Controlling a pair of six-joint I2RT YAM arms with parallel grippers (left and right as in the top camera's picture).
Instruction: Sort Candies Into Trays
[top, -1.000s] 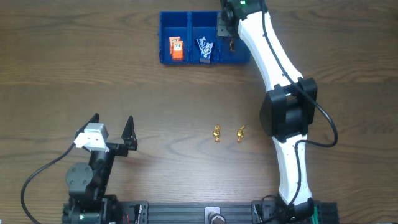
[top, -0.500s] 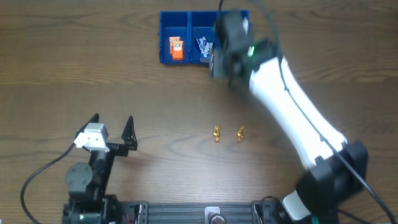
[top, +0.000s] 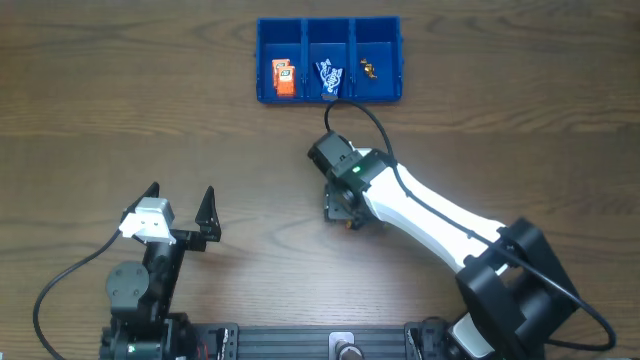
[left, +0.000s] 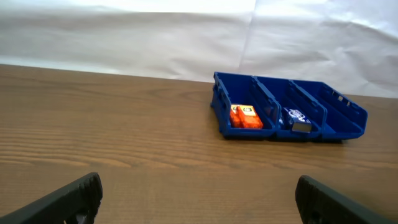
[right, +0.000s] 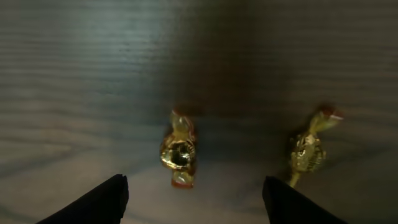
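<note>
Gold candy (right: 178, 149) sits centred under my right claw (right: 193, 190), wide open and empty; long axis crosses its closing line.

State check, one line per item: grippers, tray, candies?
left gripper: open, empty
right gripper: open, over loose gold candy
second loose gold candy: on table, unsorted
tray: all three bins occupied
orange candy: binned
blue candy: binned
sorted gold candy: binned
</note>
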